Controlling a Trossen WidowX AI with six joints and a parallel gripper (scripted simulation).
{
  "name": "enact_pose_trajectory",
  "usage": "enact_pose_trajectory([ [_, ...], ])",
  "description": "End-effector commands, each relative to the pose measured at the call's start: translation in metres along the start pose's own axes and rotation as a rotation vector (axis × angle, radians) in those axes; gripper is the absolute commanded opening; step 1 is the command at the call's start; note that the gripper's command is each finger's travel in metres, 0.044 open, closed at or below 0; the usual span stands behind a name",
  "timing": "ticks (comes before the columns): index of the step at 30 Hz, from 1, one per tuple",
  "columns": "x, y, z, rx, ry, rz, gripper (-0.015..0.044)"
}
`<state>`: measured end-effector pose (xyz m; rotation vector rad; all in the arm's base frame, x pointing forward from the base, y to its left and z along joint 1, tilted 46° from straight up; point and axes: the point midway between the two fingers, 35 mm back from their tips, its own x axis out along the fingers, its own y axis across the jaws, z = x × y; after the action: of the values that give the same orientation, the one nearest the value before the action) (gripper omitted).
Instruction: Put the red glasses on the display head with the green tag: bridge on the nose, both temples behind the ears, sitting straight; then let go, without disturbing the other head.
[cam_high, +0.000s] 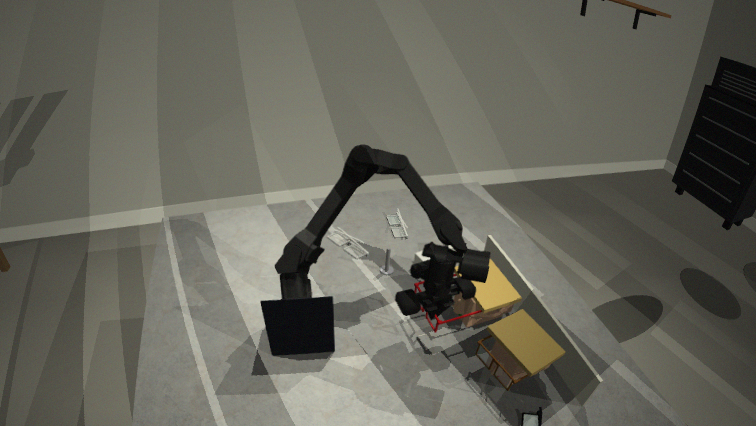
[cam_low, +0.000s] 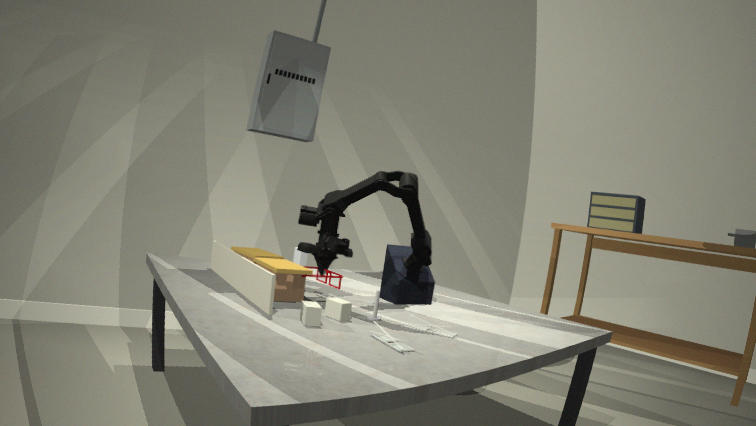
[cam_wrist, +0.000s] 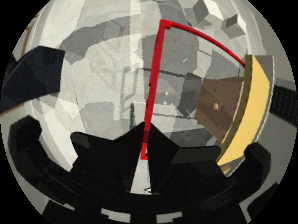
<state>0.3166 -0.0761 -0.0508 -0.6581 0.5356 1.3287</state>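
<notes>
My gripper (cam_high: 434, 312) (cam_low: 322, 270) (cam_wrist: 146, 125) points down, shut on the red glasses (cam_high: 458, 317) (cam_low: 341, 281) (cam_wrist: 156, 75) at the middle of their front frame. The glasses are in the air before the nearer display head (cam_high: 468, 312) (cam_low: 289, 287) (cam_wrist: 220, 100), with a yellow block on top. The frame stands off from the face. One temple reaches back along the head's side; the other is mostly hidden by the gripper. A second head (cam_high: 510, 359) wears brown glasses (cam_high: 477, 346). No green tag shows, so I cannot tell which head carries it.
A pale panel (cam_high: 550, 328) (cam_low: 243, 280) stands behind the heads. A metal post (cam_high: 387, 259) (cam_low: 376, 305), two pale glasses and two cream blocks (cam_low: 311, 313) (cam_low: 338, 309) are on the table. A dark blue box (cam_high: 298, 325) (cam_low: 396, 280) is by the arm's base. Black glasses (cam_high: 540, 415) lie past the second head.
</notes>
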Motion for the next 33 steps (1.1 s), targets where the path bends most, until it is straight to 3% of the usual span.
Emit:
enact_pose_trajectory([
  [1, 0.002, -0.008, 0.000, 0.007, -0.006, 0.002, 0.0000],
  [33, 0.002, -0.059, 0.001, 0.005, -0.007, 0.000, 0.0000],
])
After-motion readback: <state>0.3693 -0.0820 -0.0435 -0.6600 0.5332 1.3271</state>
